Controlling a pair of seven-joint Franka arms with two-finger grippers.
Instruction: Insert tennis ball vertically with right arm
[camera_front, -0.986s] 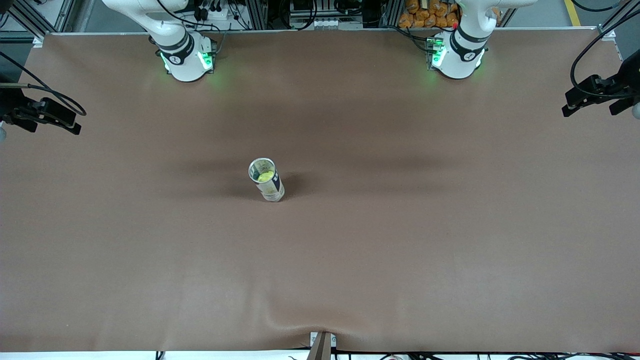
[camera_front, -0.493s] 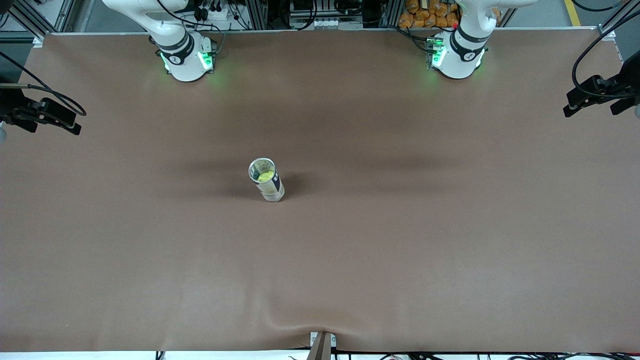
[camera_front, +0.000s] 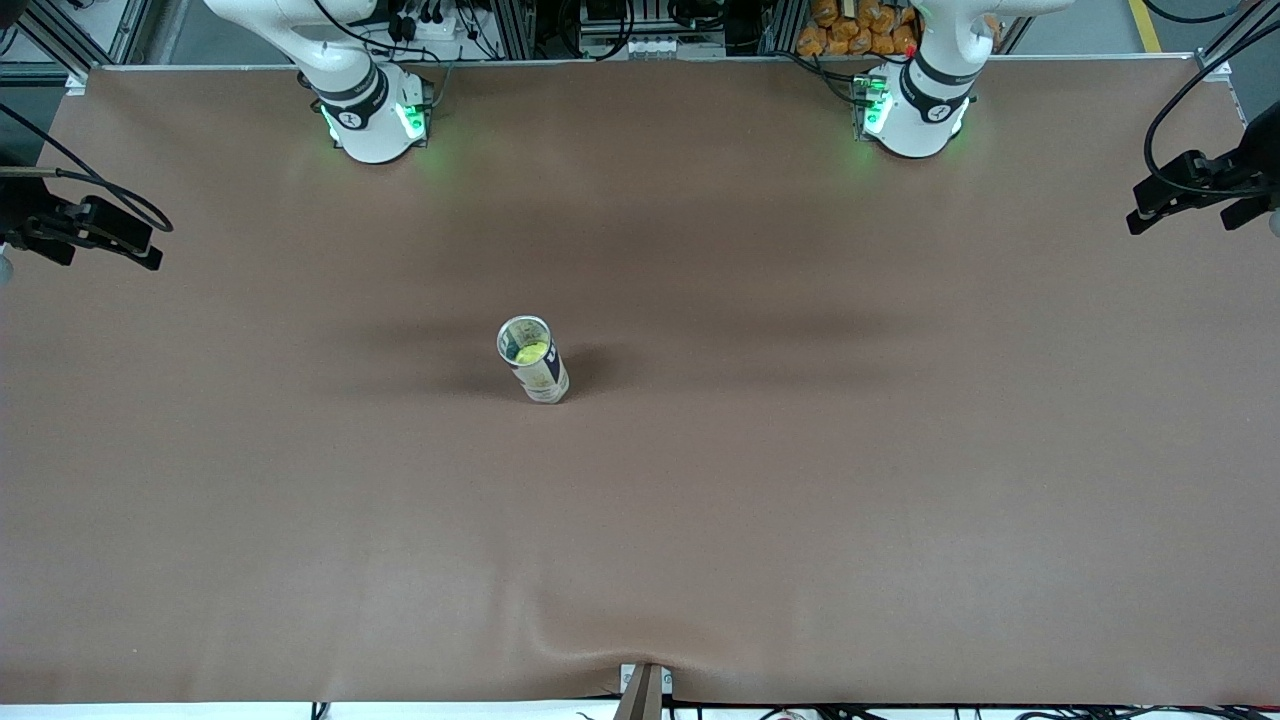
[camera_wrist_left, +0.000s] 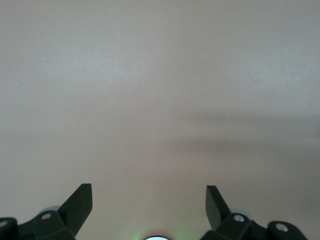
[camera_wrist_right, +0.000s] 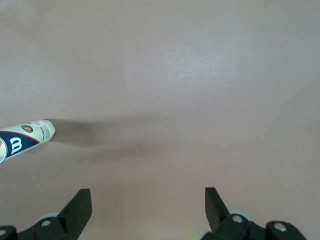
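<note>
Since the ball (camera_front: 531, 351) already sits inside the upright can (camera_front: 533, 360), we're basically done; both grippers, right (camera_wrist_right: 148, 200) and left (camera_wrist_left: 149, 197), hang wide open and empty, well apart from the can, just waiting.

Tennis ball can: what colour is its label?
Cream with a navy band on the tennis ball can; right wrist view.

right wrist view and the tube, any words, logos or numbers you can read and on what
"W": white letter on the dark blue band of the upright clear plastic ball tube.
Small round emblem and fine print on its cream label: too small to read.
Front view print on the tube: blurred.
</note>
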